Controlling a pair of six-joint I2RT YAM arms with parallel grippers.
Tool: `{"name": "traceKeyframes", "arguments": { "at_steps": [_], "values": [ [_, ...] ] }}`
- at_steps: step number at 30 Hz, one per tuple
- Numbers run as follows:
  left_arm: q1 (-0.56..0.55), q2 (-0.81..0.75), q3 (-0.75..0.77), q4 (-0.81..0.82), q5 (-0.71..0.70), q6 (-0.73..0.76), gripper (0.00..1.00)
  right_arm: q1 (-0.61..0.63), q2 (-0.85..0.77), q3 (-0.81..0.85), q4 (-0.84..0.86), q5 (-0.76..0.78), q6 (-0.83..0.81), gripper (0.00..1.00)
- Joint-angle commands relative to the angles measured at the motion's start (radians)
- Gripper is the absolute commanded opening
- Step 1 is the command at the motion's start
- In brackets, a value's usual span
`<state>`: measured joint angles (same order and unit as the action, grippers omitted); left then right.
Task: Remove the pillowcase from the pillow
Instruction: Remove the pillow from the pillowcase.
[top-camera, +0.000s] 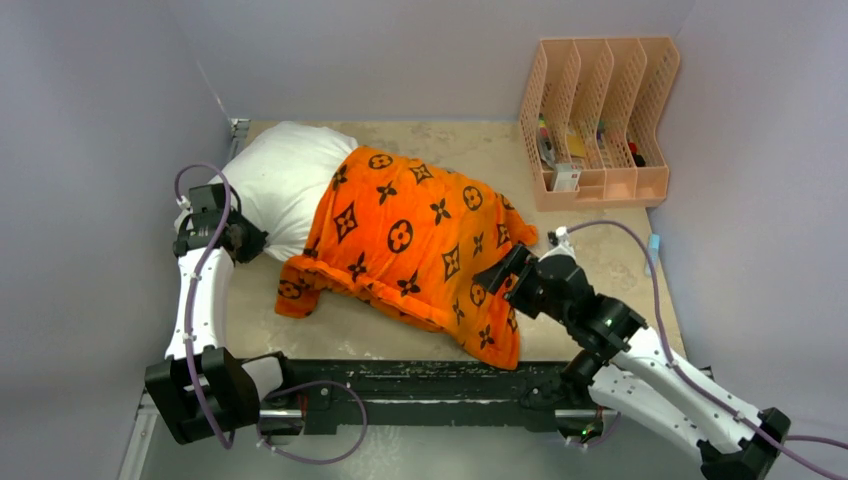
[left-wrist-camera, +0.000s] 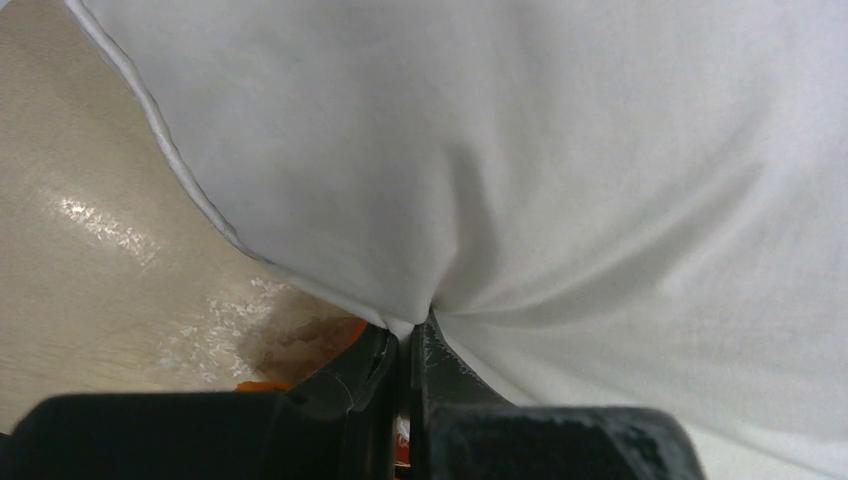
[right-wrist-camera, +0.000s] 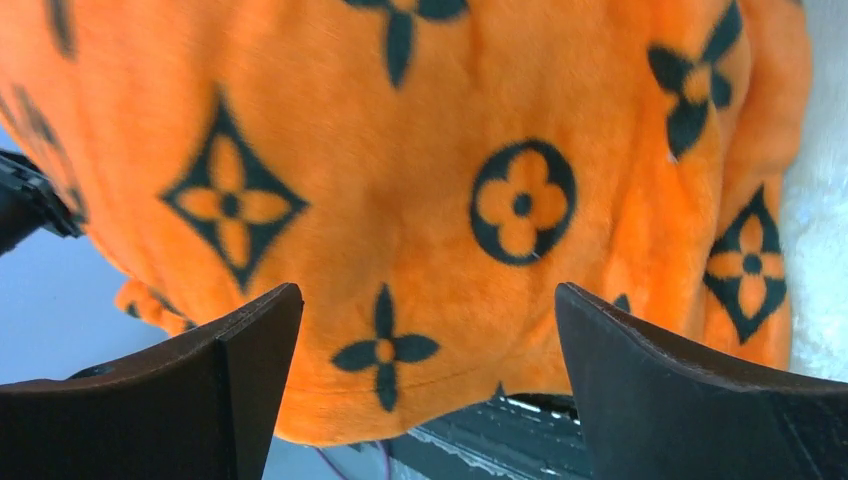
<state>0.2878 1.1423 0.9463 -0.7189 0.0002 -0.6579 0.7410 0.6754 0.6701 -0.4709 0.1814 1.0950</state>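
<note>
The white pillow (top-camera: 280, 180) lies across the table's back left, its left end bare. The orange pillowcase (top-camera: 420, 240) with black motifs covers its right part and hangs toward the near edge. My left gripper (top-camera: 245, 238) is shut on the pillow's near edge. In the left wrist view the fingers (left-wrist-camera: 440, 365) pinch a fold of the white pillow (left-wrist-camera: 520, 170). My right gripper (top-camera: 497, 272) is open at the pillowcase's right near side. In the right wrist view the pillowcase (right-wrist-camera: 430, 200) fills the frame beyond the spread fingertips (right-wrist-camera: 255, 330), which hold nothing.
A peach plastic file rack (top-camera: 600, 120) with small items stands at the back right. Grey walls close in left, right and back. The black base rail (top-camera: 420, 380) runs along the near edge. Bare beige tabletop (top-camera: 620, 270) shows right of the pillowcase.
</note>
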Motion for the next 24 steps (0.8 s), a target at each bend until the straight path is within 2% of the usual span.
{"name": "traceKeyframes", "arguments": {
  "at_steps": [1, 4, 7, 9, 13, 17, 21, 23, 24],
  "values": [
    [0.02, -0.019, 0.055, 0.012, -0.02, 0.048, 0.0, 0.001, -0.069, -0.124, 0.164, -0.105, 0.171, 0.99],
    [0.019, -0.022, 0.055, 0.008, -0.018, 0.046, 0.0, 0.0, -0.023, -0.077, -0.002, 0.075, 0.144, 0.99],
    [0.02, -0.026, 0.053, 0.013, -0.025, 0.042, 0.0, 0.0, 0.136, 0.027, -0.13, 0.274, 0.068, 0.99],
    [0.02, -0.024, 0.054, 0.014, -0.027, 0.044, 0.0, -0.034, 0.261, 0.085, -0.152, 0.337, 0.012, 0.99],
    [0.02, -0.018, 0.058, 0.016, -0.013, 0.041, 0.0, -0.233, 0.46, 0.102, 0.007, 0.089, -0.198, 0.99],
    [0.02, -0.021, 0.055, 0.019, -0.018, 0.043, 0.0, -0.254, 0.532, 0.03, 0.209, -0.1, -0.266, 0.99],
    [0.02, -0.016, 0.05, 0.018, -0.014, 0.047, 0.0, -0.265, 0.619, -0.017, 0.343, -0.253, -0.309, 0.99],
    [0.02, -0.015, 0.049, 0.019, -0.016, 0.049, 0.0, -0.265, 0.674, -0.015, 0.325, -0.209, -0.286, 0.99],
    [0.02, -0.015, 0.049, 0.02, -0.017, 0.049, 0.0, -0.266, 0.702, -0.015, 0.295, -0.157, -0.259, 0.94]
  ]
}}
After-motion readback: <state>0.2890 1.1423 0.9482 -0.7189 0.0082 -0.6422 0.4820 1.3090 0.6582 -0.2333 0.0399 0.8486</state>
